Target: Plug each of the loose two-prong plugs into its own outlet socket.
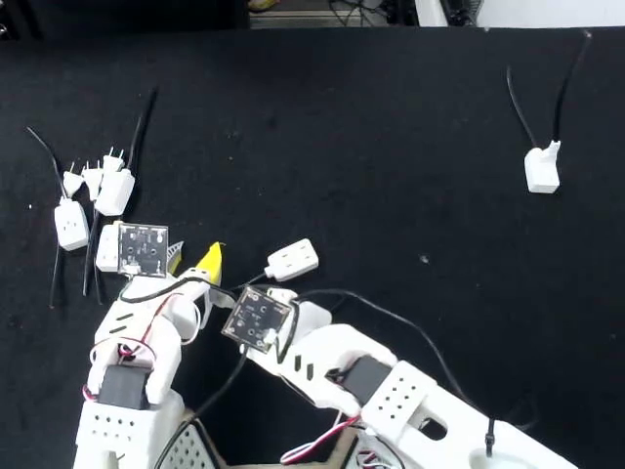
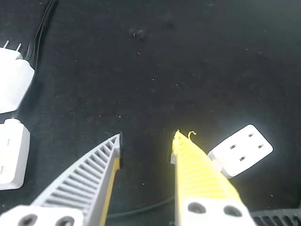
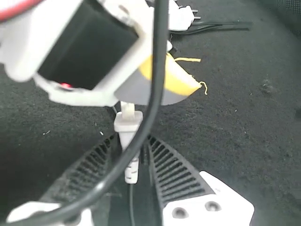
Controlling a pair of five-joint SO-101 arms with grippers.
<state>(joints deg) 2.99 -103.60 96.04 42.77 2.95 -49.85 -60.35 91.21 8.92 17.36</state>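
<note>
Plug [image 1: 553,148] in far outlet socket [image 1: 540,176]

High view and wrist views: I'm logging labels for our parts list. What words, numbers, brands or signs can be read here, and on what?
No text can be read.
Outlet socket: plain white, no print.
Plug in the right hand: no print visible.
Circuit boards on the wrists: tiny marks, too small to read.
</note>
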